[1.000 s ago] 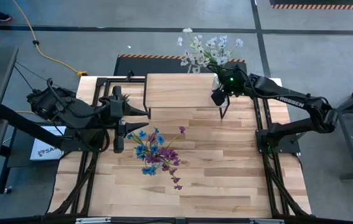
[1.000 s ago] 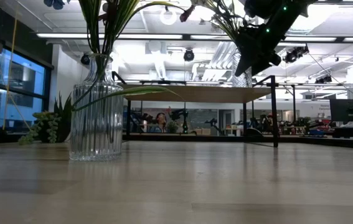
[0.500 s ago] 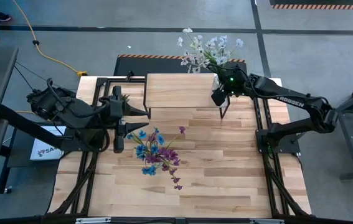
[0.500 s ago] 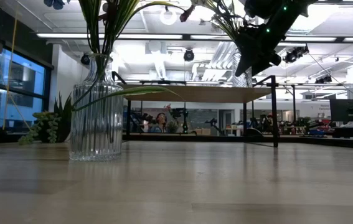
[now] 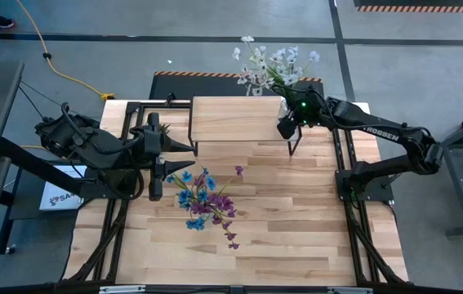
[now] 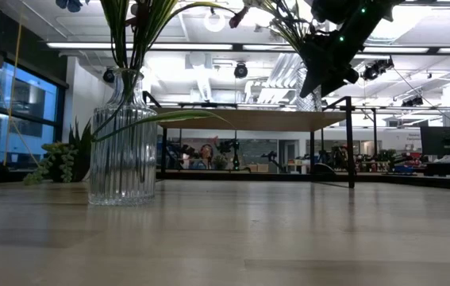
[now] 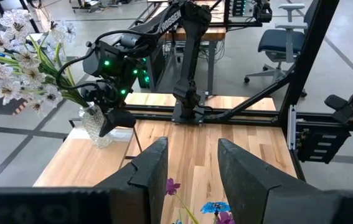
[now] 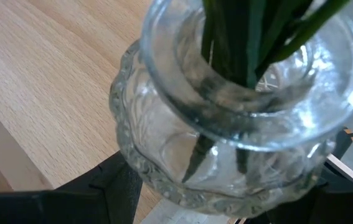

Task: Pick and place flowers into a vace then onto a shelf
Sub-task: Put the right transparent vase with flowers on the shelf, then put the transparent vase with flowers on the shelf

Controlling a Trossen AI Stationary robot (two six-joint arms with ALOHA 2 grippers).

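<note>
Between right tool tips: vase, seemingly gripped.

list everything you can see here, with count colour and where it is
wood-plank table: one, light wood, under both arms
low shelf with wood top and black legs: one, at the table's far edge
ribbed clear glass vase: one, standing on the table
blue and purple flowers: one bunch, in the ribbed vase
patterned clear glass vase: one, at the shelf's right end
white flowers: one bunch, in the patterned vase
small green spiky plant: one, behind the ribbed vase
yellow cable: one, on the floor
left gripper: open, above the blue and purple flowers
right gripper: closed around the patterned vase
</note>
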